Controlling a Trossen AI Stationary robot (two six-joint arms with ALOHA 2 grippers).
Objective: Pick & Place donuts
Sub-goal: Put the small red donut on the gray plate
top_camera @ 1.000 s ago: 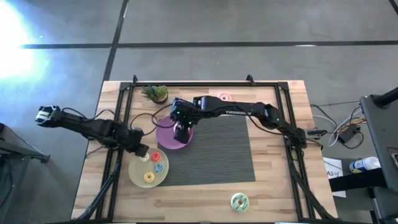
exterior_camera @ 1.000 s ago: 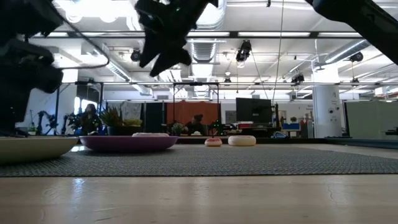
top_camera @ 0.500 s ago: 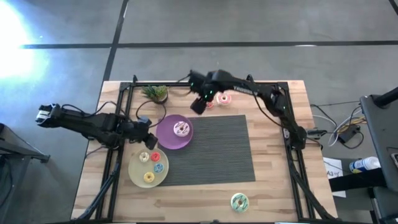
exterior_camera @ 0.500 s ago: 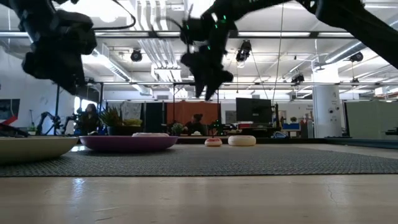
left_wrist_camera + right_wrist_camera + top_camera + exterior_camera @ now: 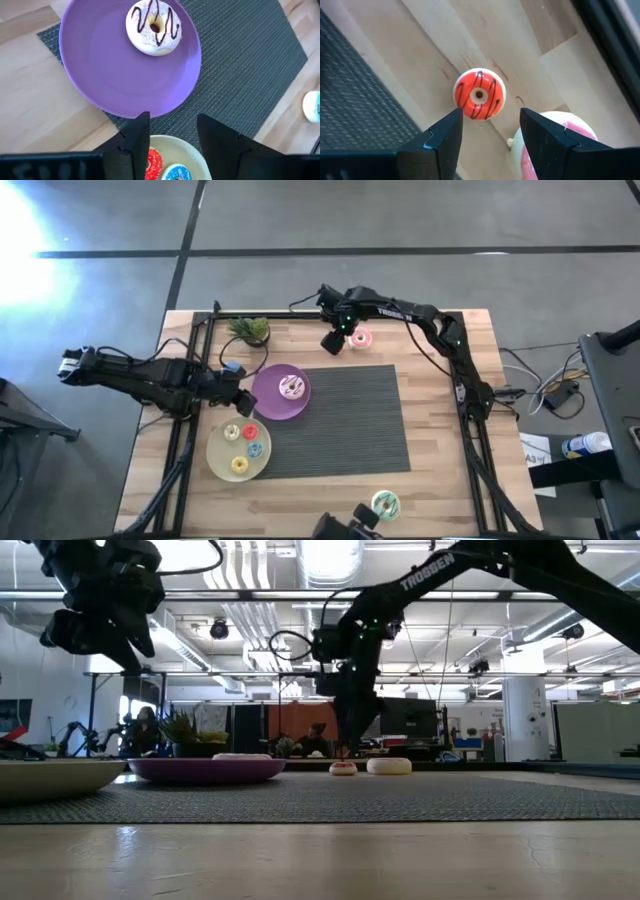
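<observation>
My right gripper [image 5: 333,345] [image 5: 490,117] is open and hangs low over a tiny orange donut with dark stripes [image 5: 479,100] [image 5: 343,768], which lies flat on the wood near the table's far edge, touching nothing. The pink donut [image 5: 359,338] [image 5: 555,145] lies just beside it. My left gripper [image 5: 243,402] [image 5: 172,120] is open and raised between the purple plate [image 5: 268,402] and the yellow plate [image 5: 222,455]. The white-iced donut [image 5: 292,387] [image 5: 152,26] lies on the purple plate. Red [image 5: 249,432], blue [image 5: 254,449] and yellow [image 5: 240,465] donuts lie on the yellow plate. The green-iced donut [image 5: 385,503] lies near the near edge.
A grey woven mat [image 5: 345,425] covers the table's middle, with the purple plate partly on it. A small potted plant [image 5: 250,329] stands at the far left. Black frame rails run along the left, right and far sides. A dark object [image 5: 342,526] shows at the near edge.
My right gripper left the purple plate, swung toward the far edge and came down over the orange donut. The white-iced donut now shows lying on the purple plate. My left gripper rose from the yellow plate and shifted slightly toward the purple plate.
</observation>
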